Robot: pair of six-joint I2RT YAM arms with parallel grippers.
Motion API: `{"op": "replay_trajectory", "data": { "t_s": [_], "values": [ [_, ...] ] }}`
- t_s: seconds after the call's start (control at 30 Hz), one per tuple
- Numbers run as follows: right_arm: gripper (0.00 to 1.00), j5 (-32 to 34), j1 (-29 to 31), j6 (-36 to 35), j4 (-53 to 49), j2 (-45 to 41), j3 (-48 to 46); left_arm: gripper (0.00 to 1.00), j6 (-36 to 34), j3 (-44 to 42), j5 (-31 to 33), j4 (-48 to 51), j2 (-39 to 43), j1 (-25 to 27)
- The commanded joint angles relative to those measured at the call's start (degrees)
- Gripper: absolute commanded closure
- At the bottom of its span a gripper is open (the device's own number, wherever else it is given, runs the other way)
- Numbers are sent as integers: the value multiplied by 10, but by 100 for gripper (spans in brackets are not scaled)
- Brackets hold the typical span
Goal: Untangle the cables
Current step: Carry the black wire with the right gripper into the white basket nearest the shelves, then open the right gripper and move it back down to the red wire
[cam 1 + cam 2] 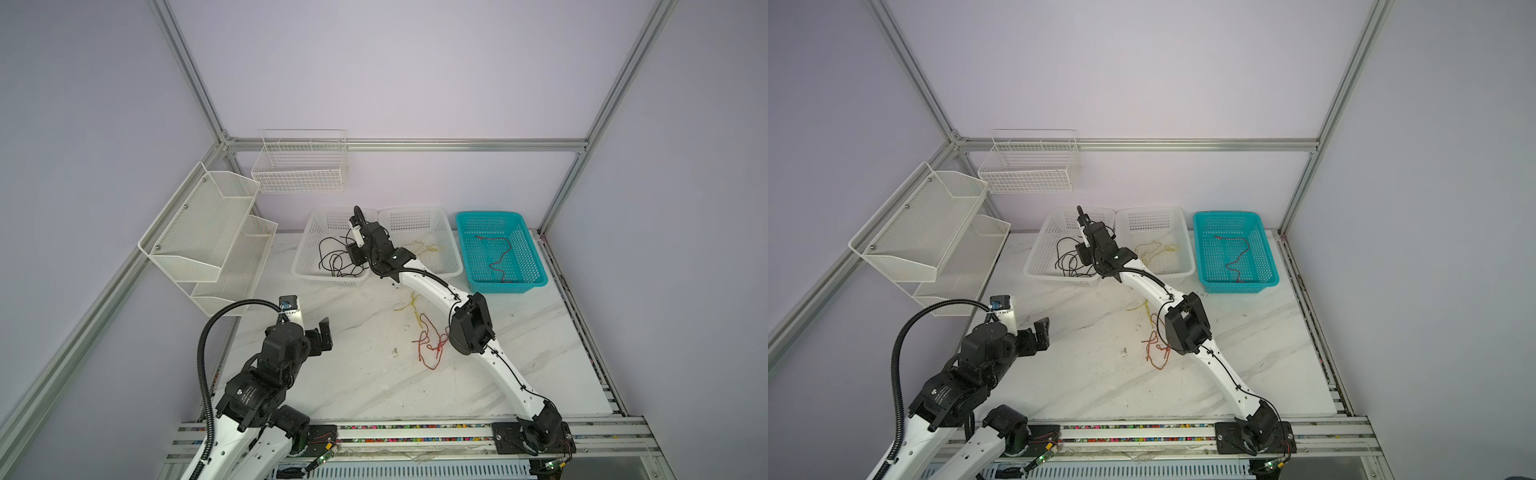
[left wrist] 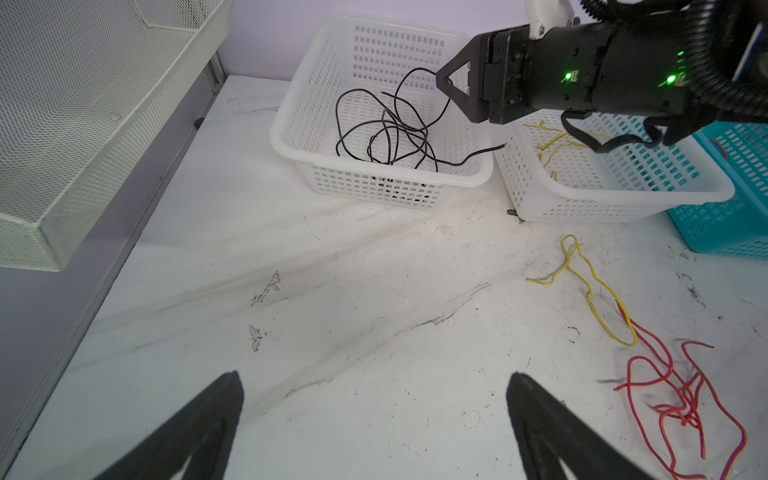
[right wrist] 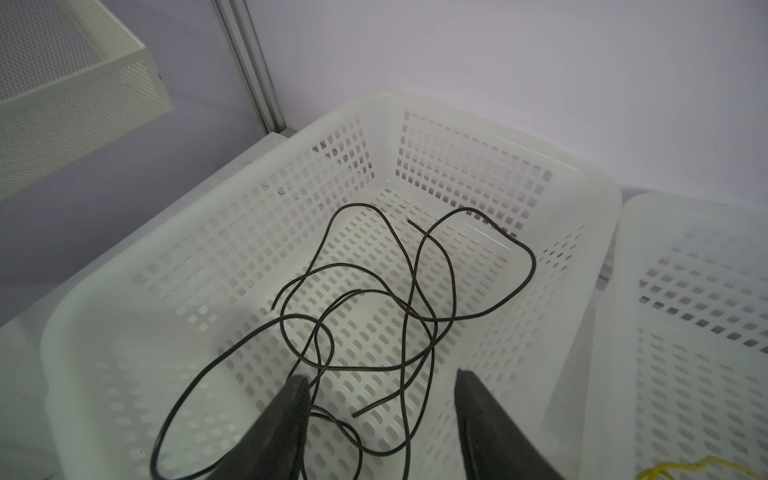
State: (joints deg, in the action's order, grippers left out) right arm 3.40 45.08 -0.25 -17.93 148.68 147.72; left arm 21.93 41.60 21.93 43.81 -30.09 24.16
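Black cables (image 3: 415, 291) lie loose in the leftmost white basket (image 3: 257, 199), with my right gripper (image 3: 380, 376) above them.
I see its jaws parted with nothing between them (one black strand runs just beside a finger). My left gripper (image 2: 374, 374) hangs wide open over the marble tabletop (image 1: 353, 374), holding nothing. A yellow cable (image 1: 428, 249) lies in the middle white basket (image 1: 415, 220) and a red cable (image 1: 498, 257) in the teal basket (image 1: 507, 287). On the table, a yellow strand (image 2: 598, 299) overlaps a red-orange tangle (image 2: 681, 399) beside the right arm's elbow.
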Motion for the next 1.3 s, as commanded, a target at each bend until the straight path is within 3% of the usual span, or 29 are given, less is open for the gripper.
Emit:
{"op": "replay_trajectory", "data": {
  "t_s": [0.0, 0.07, 0.23, 0.43, 0.7, 0.83, 1.03, 1.17, 1.27],
  "values": [
    [38, 1, 4, 7, -8, -99, -19, 0, -3, -16, 8, -14, -4, 4],
    [37, 0, 5, 24, 0, -147, -72, 0, -3, -16, 6, -13, -6, 4],
    [34, 17, 6, 73, 67, -324, -310, 0, -10, -14, -7, -14, -12, 4],
    [32, 78, 6, 106, 126, -536, -583, 0, -21, -7, -33, -15, -23, 4],
    [32, 73, 6, 170, 128, -725, -854, 0, -19, 15, -71, -16, -63, 5],
    [33, 47, 6, 193, 147, -752, -957, 0, -10, 32, -85, -12, -81, 4],
    [35, 22, 6, 237, 198, -725, -1048, 0, 20, 41, -101, -14, -95, 4],
    [42, 3, 5, 254, 231, -682, -1061, 0, 13, 17, -94, -22, -94, 4],
    [52, -2, 4, 261, 248, -651, -1063, 0, 14, 14, -99, -23, -87, 4]
  ]
}}
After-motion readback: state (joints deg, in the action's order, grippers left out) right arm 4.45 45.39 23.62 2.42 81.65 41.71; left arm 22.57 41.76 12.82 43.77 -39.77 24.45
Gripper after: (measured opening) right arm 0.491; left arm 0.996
